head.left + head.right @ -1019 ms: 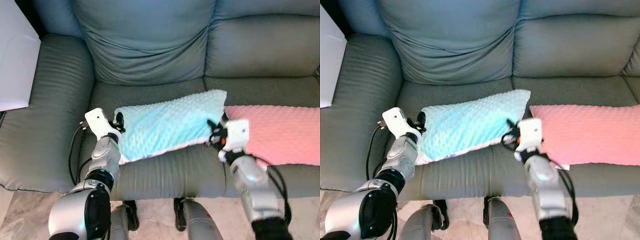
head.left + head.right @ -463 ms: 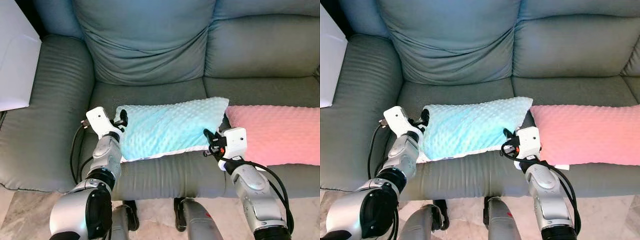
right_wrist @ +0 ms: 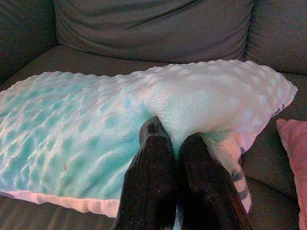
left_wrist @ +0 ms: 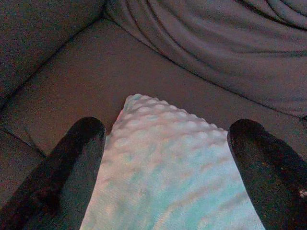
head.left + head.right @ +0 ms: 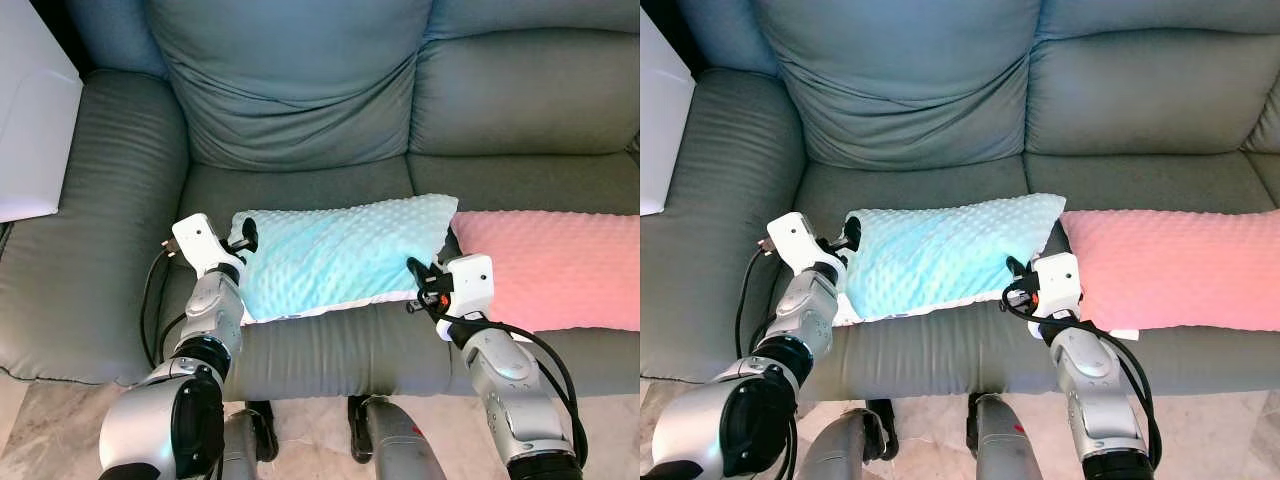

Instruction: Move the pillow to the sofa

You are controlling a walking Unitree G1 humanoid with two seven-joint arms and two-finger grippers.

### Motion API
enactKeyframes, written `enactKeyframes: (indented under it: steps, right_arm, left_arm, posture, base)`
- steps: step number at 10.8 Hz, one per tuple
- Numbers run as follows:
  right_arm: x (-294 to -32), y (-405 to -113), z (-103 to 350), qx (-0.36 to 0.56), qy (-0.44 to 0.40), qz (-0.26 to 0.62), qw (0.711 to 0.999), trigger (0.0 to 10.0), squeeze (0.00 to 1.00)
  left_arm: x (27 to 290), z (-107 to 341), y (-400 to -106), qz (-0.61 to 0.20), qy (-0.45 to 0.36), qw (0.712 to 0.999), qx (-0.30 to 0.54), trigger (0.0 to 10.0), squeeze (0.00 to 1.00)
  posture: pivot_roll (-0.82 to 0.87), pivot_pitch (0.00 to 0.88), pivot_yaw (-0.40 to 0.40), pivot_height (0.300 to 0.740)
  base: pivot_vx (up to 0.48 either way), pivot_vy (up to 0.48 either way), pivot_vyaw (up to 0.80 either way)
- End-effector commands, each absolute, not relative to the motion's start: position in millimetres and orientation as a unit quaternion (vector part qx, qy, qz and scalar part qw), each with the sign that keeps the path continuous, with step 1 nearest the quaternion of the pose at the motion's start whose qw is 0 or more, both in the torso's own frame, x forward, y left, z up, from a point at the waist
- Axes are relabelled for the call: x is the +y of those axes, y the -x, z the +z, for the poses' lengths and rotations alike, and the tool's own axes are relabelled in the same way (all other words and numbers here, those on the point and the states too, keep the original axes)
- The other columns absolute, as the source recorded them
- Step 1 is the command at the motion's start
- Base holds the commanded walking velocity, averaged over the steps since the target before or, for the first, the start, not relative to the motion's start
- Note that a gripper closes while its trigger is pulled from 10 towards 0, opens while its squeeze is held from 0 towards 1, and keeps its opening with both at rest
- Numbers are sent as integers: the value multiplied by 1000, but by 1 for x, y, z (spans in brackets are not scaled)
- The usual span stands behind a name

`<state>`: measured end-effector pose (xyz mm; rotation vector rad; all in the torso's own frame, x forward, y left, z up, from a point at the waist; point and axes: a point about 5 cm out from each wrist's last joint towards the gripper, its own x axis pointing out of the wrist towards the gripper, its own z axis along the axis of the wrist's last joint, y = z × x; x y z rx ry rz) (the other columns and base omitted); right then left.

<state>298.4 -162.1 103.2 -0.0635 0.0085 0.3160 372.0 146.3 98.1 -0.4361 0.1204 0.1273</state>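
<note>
A light-blue dotted pillow (image 5: 340, 255) lies flat on the grey sofa's seat (image 5: 300, 185), near the front edge. My left gripper (image 5: 243, 235) is at the pillow's left corner, open, its fingers (image 4: 72, 163) wide apart on either side of the pillow corner (image 4: 168, 167). At the pillow's right front edge, my right gripper (image 5: 418, 275) is shut on the pillow; its two fingers (image 3: 153, 143) pinch a fold of the pillow (image 3: 96, 120) between them.
A pink dotted pillow (image 5: 560, 265) lies on the seat right beside the blue one. The left armrest (image 5: 90, 200) and a white object (image 5: 30, 120) are at the left. The back cushions (image 5: 300, 80) rise behind.
A second ago the pillow was tilted with its right end raised; it now lies a little straighter on the seat and the right gripper has shifted slightly sideways. Nothing moved in the last half second.
</note>
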Motion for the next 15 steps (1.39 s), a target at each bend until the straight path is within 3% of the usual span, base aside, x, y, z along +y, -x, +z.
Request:
enactKeyframes:
  steps: [1, 2, 3, 5, 6, 7, 8, 10, 12, 13, 14, 15]
  right_arm:
    - [-161, -294, 100, 11, 30, 164, 986, 10000, 1000]
    - [-161, -294, 100, 11, 30, 164, 986, 10000, 1000]
    - [-164, -290, 98, 16, 47, 151, 987, 10000, 1000]
    - [-164, -292, 98, 7, 67, 112, 991, 10000, 1000]
    - [-162, -294, 98, 6, 74, 112, 991, 10000, 729]
    - [-161, -297, 99, 5, 73, 104, 992, 10000, 0]
    - [-160, -297, 93, 25, 48, 101, 993, 10000, 1000]
    - [-161, -283, 53, 155, 80, 116, 978, 10000, 1000]
    - [-166, -275, 40, 206, 94, 117, 967, 10000, 1000]
    - [-173, -277, 42, 214, 103, 95, 967, 10000, 1000]
    - [-182, -287, 60, 154, 98, 45, 982, 10000, 1000]
    - [-182, -290, 73, 112, 92, 52, 988, 10000, 1000]
  left_arm:
    - [149, 86, -365, 71, 221, 970, 75, 10000, 1000]
    - [149, 86, -365, 71, 221, 970, 75, 10000, 1000]
    - [144, 79, -360, 45, 212, 974, 72, 10000, 0]
    - [138, 67, -348, 7, 195, 978, 70, 10000, 0]
    - [139, 66, -347, 8, 194, 978, 72, 10000, 0]
    - [139, 64, -345, 5, 191, 979, 72, 10000, 0]
    - [137, 61, -342, -5, 187, 980, 71, 10000, 0]
    - [133, 56, -336, -17, 188, 979, 75, 10000, 0]
    - [132, 52, -333, -21, 187, 979, 79, 10000, 0]
    - [130, 53, -333, -27, 187, 979, 78, 10000, 0]
    - [129, 54, -333, -31, 188, 979, 75, 10000, 0]
    - [127, 55, -333, -34, 188, 979, 72, 10000, 0]
  posture:
    - [-273, 400, 26, 740]
    - [-273, 400, 26, 740]
    - [-248, 369, 28, 740]
    - [-232, 356, 31, 740]
    - [-228, 347, 34, 740]
    - [-227, 342, 36, 740]
    - [-219, 340, 38, 740]
    - [-213, 345, 37, 740]
    - [-214, 345, 37, 740]
    - [-216, 343, 38, 740]
    - [-214, 343, 38, 740]
    - [-215, 341, 39, 740]
  base:
    - [0, 0, 0]
    - [0, 0, 0]
    - [0, 0, 0]
    - [0, 0, 0]
    - [0, 0, 0]
    - [0, 0, 0]
    - [0, 0, 0]
    - [0, 0, 0]
    - [0, 0, 0]
    - [0, 0, 0]
    - [0, 0, 0]
    - [0, 0, 0]
